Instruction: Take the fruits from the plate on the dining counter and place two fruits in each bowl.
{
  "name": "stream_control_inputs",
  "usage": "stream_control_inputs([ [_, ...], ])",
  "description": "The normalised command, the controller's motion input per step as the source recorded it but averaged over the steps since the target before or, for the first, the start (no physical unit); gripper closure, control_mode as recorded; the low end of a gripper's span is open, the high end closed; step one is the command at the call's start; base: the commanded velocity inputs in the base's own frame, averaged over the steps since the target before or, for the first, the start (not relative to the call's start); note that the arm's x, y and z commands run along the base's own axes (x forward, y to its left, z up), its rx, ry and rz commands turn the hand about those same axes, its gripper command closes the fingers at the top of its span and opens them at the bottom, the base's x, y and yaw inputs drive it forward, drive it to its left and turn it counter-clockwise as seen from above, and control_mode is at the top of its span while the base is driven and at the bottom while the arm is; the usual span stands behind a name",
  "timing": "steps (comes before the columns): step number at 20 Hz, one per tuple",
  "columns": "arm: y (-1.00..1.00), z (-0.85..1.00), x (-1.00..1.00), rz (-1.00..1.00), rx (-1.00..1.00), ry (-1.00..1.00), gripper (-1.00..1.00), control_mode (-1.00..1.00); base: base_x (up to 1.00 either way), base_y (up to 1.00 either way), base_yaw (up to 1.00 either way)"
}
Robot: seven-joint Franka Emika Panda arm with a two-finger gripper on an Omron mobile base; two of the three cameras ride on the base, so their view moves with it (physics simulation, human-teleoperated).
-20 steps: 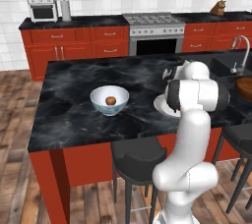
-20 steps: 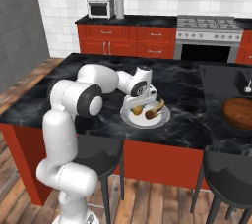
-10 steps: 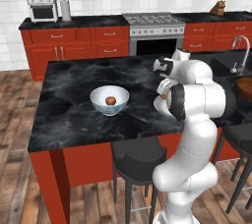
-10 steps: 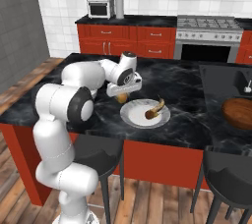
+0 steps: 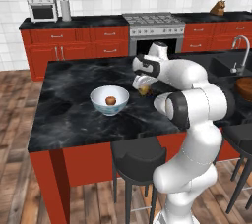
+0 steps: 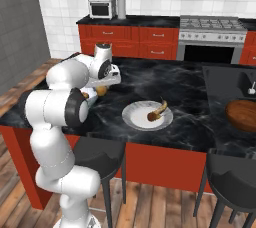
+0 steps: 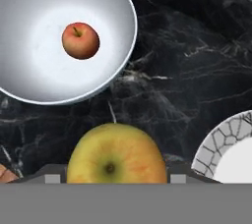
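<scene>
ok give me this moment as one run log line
hand: shut on yellow apple | position: between plate and bowl | bowl: one red apple | plate: banana, one more fruit

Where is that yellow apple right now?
The yellow apple sits in the gripper above the black counter, between the bowl and plate.

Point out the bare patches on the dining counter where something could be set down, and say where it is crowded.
Free: the dining counter left of the bowl out to its edge, and the far strip toward the stove. Also open: marble between the plate and the sink. Crowded: the gap between bowl and plate, where the pincer carries a yellow apple.
</scene>
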Motion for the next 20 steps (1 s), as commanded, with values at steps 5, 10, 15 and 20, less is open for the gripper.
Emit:
stream_control_inputs([
  [5,0.95,0.10,0.18,-0.11,0.00,0.02,1.00,-1.00,0.00,0.00,0.00],
  [10,0.76,-0.19,0.10,-0.13,0.00,0.02,1.00,-1.00,0.00,0.00,0.00],
  [15,0.63,-0.21,0.15,-0.13,0.00,0.00,1.00,-1.00,0.00,0.00,0.00],
  [20,0.37,-0.31,0.02,-0.09,0.00,0.00,-1.00,-1.00,0.00,0.00,0.00],
])
